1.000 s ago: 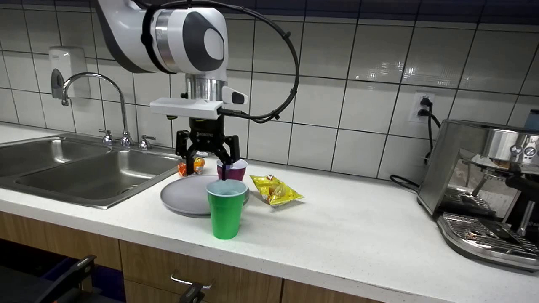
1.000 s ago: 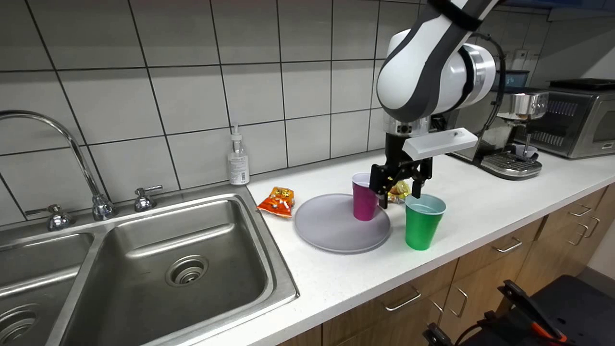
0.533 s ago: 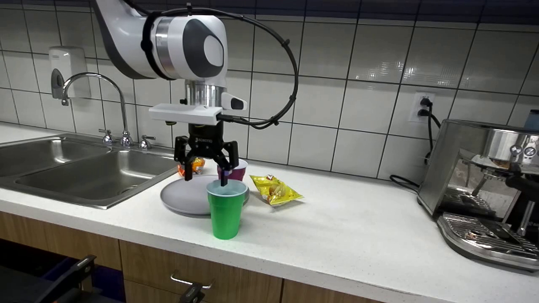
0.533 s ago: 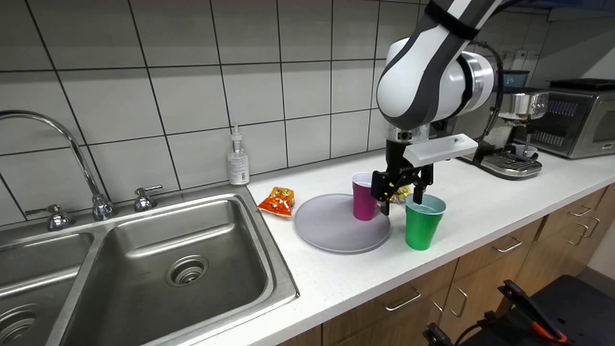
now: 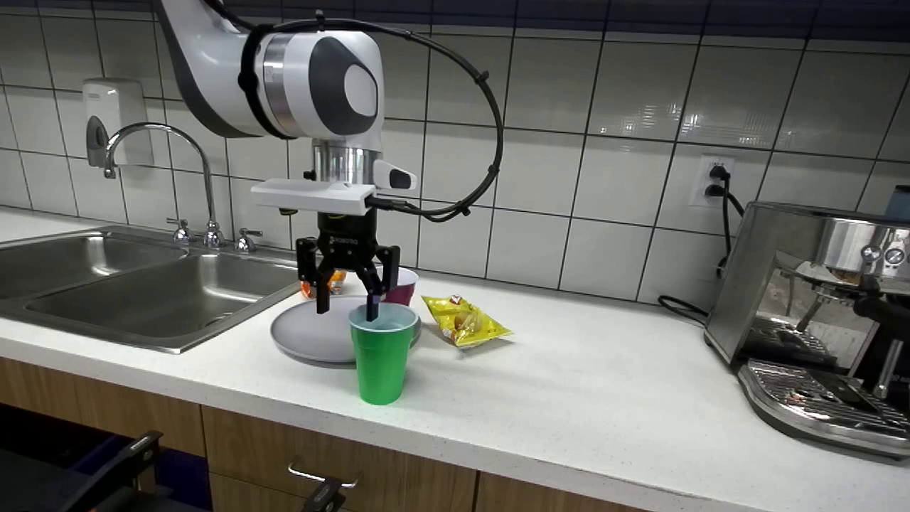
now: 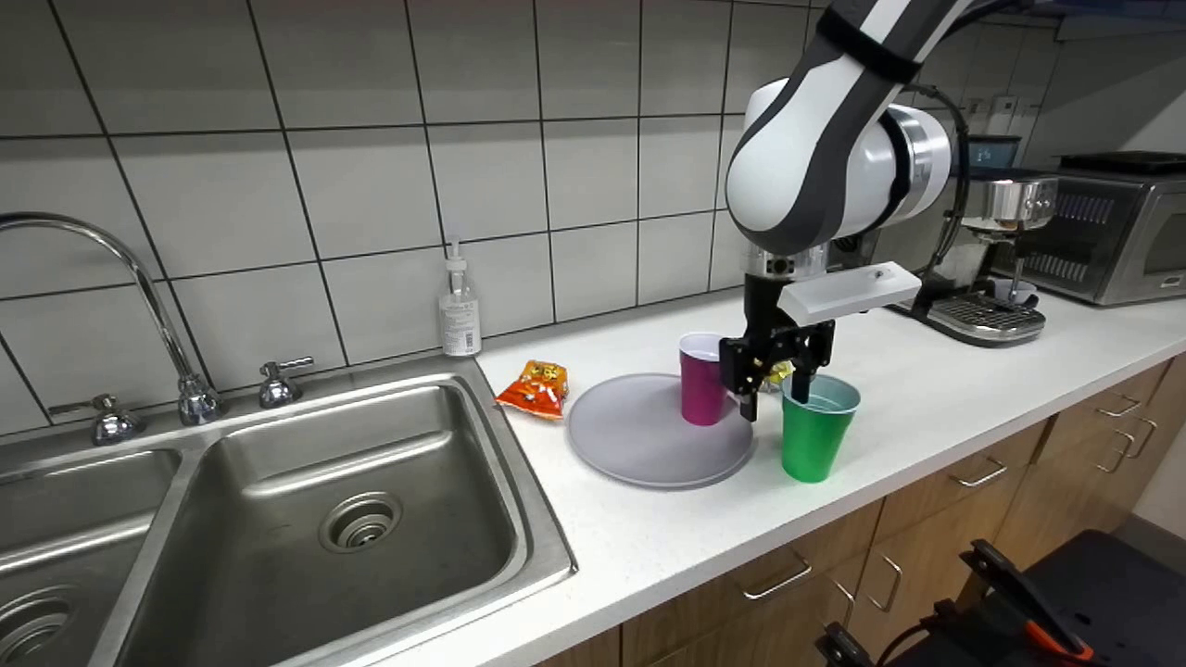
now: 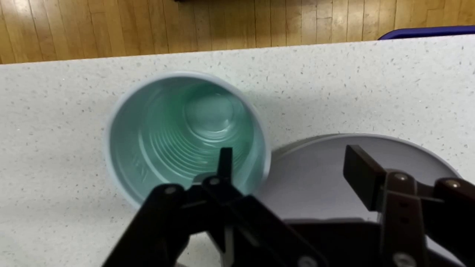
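A black gripper (image 5: 348, 310) points straight down above a white counter (image 5: 604, 370), its two fingers well apart and clasping nothing. A green cup (image 5: 382, 363) stands upright on the counter beneath one finger; the wrist view shows that finger over the cup's mouth, the opposite finger over a grey plate (image 7: 311, 178), and the cup's rim between them. Whether the fingertip sits below the rim or touches the cup's wall is hard to tell from these angles. In an exterior view, a magenta cup (image 6: 702, 394) stands on the plate, and an orange packet (image 6: 537, 389) lies near the sink (image 6: 524, 496). A yellow packet (image 5: 466, 320) rests just beside the plate.
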You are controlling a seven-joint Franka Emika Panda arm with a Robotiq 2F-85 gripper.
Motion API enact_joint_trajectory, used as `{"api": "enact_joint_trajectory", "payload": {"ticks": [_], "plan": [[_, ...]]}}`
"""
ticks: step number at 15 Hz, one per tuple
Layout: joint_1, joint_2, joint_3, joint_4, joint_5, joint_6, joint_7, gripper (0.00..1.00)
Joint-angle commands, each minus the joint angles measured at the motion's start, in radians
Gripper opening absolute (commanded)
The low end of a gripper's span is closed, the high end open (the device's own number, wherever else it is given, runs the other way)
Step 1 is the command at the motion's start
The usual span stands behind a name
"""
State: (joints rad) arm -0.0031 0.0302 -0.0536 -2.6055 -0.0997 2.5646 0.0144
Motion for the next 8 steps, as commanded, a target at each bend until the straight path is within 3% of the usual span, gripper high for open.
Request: {"api": "enact_joint_trajectory", "payload": {"ticks": [1, 7, 8], "plan": [[-0.012, -0.005, 0.005, -0.010, -0.013, 0.021, -0.012, 0.49], [-0.012, -0.005, 0.005, -0.012, -0.014, 0.022, -0.010, 0.03], [-0.012, -0.006, 0.005, -0.012, -0.015, 0.021, -0.010, 0.00]]}}
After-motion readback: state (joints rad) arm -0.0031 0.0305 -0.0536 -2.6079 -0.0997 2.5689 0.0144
